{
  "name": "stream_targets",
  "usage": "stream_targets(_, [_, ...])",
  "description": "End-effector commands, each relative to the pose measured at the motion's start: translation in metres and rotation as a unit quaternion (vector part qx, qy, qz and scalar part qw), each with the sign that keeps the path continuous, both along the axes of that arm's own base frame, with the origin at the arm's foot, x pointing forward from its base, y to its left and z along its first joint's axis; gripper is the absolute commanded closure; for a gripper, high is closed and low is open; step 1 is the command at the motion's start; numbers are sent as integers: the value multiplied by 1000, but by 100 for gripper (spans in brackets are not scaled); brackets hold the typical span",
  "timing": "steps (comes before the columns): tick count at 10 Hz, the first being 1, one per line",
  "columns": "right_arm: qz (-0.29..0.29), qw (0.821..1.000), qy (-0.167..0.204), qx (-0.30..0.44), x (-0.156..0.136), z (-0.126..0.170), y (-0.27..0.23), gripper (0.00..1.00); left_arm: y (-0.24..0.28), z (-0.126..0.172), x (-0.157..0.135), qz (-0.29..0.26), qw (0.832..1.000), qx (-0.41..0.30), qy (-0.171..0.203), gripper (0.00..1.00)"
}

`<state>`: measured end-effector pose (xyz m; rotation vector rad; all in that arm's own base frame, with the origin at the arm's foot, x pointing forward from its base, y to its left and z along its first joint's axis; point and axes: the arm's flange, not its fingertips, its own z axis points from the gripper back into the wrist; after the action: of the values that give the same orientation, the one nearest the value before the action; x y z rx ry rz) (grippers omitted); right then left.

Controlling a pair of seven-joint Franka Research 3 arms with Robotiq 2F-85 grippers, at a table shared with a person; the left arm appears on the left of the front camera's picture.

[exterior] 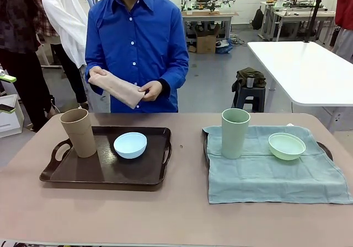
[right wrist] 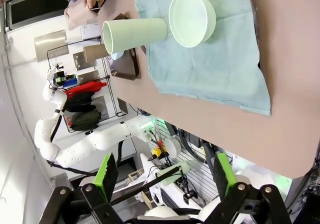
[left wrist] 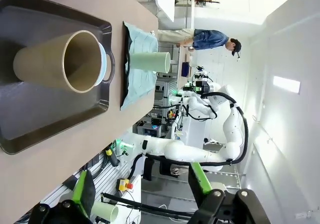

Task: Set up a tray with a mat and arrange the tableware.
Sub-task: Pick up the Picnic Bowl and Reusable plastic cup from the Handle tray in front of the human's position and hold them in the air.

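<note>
On the left, a dark brown tray (exterior: 83, 172) carries a tan cup (exterior: 79, 132) and a light blue bowl (exterior: 130, 145). To the right, a teal mat (exterior: 276, 178) covers a second tray (exterior: 326, 149), and on it stand a pale green cup (exterior: 235, 133) and a pale green bowl (exterior: 287, 146). At the far side, a person's hands hold a folded tan mat (exterior: 117, 88). My left gripper (left wrist: 142, 194) is open, back from the tan cup (left wrist: 60, 61) and its tray (left wrist: 30, 129). My right gripper (right wrist: 165, 179) is open, off the table's near edge from the teal mat (right wrist: 220, 74), green cup (right wrist: 135, 34) and green bowl (right wrist: 192, 18).
The tan tabletop (exterior: 176, 219) has bare room along its near edge and between the two trays. A white table (exterior: 309, 70) stands behind on the right, with a stool (exterior: 249, 95) beside it. Other people stand at the far left.
</note>
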<state>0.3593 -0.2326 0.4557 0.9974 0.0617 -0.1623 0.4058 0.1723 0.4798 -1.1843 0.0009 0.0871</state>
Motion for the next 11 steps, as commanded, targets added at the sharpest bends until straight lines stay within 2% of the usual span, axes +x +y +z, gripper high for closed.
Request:
stream_targets(1, [2,1000,-2,6,-2,0,1,0,-2,0,-5,0,1000,-6,-4,0])
stream_targets(11, [0,1000,0,0,0,0,0,0,0,-1,0,0,1000,0,1,0])
